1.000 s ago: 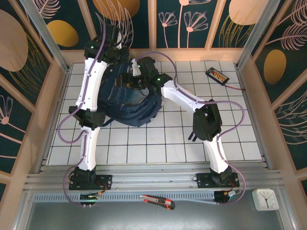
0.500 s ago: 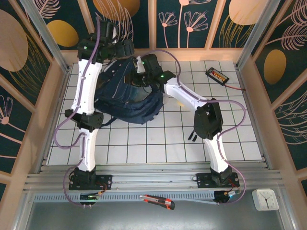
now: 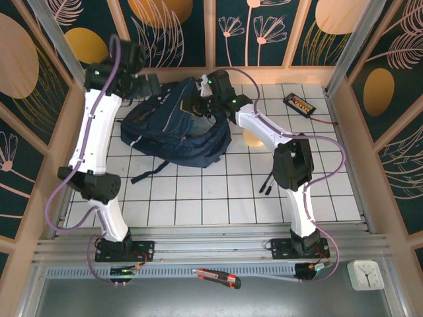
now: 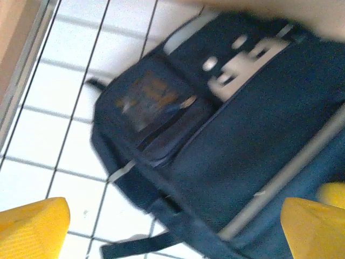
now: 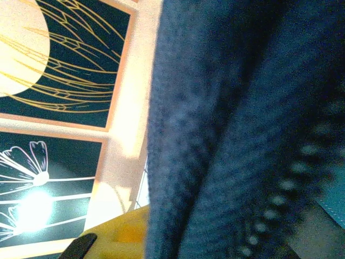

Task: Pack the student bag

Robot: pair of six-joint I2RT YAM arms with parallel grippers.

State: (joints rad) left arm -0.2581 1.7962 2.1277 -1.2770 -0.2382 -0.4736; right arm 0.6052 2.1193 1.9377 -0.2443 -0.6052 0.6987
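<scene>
The student bag (image 3: 173, 132), a large navy backpack with a light stripe and grey patches, lies on the white tiled table at the back left. My right gripper (image 3: 202, 102) is at the bag's top right edge, shut on its fabric. In the right wrist view navy cloth and a zip (image 5: 242, 162) press against one yellow finger (image 5: 121, 232). My left gripper (image 3: 152, 84) hovers above the bag's back left corner, clear of it. Its yellow fingertips (image 4: 32, 226) stand wide open over the bag's front pocket (image 4: 156, 108), nothing between them.
A black strap (image 3: 149, 173) trails from the bag toward the front. A small black device with orange parts and a red wire (image 3: 299, 104) lies at the back right. A beige round patch (image 3: 251, 137) sits beside the right forearm. Box cutter (image 3: 217, 277) and white clock (image 3: 365, 274) rest at the front.
My left gripper let go of the bag, opened wide and moved to the left. My right gripper closed on the bag's top edge. The bag settled flatter.
</scene>
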